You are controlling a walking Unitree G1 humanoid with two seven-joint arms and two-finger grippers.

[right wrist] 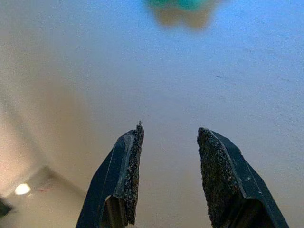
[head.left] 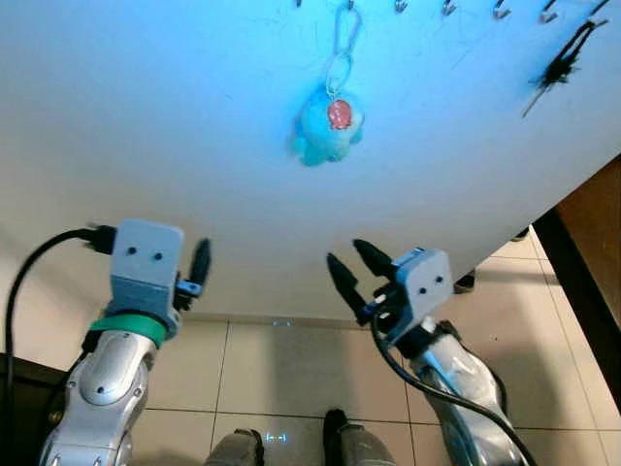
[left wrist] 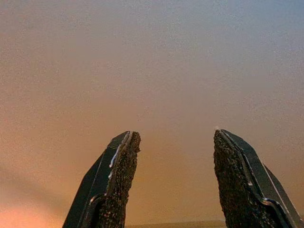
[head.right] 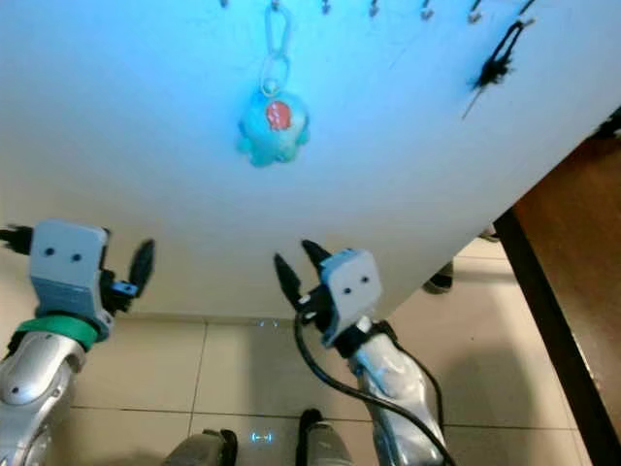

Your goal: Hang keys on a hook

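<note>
I see the keychain (head.left: pixel 330 121) hanging vertically from a hook (head.left: pixel 350 8), seemingly seated. Right gripper (head.left: pixel 351 260) sits below it, nearer, parted and empty; left gripper (left wrist: pixel 173 142) parted too.

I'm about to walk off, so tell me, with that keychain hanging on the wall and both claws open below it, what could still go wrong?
1. The keychain hangs by a thin clip on one hook; a knock could probably unhook it.
2. The right claw sits just below the keychain, so raising it could hit the toy.
3. The left claw is near the wall and could scrape it.
</note>
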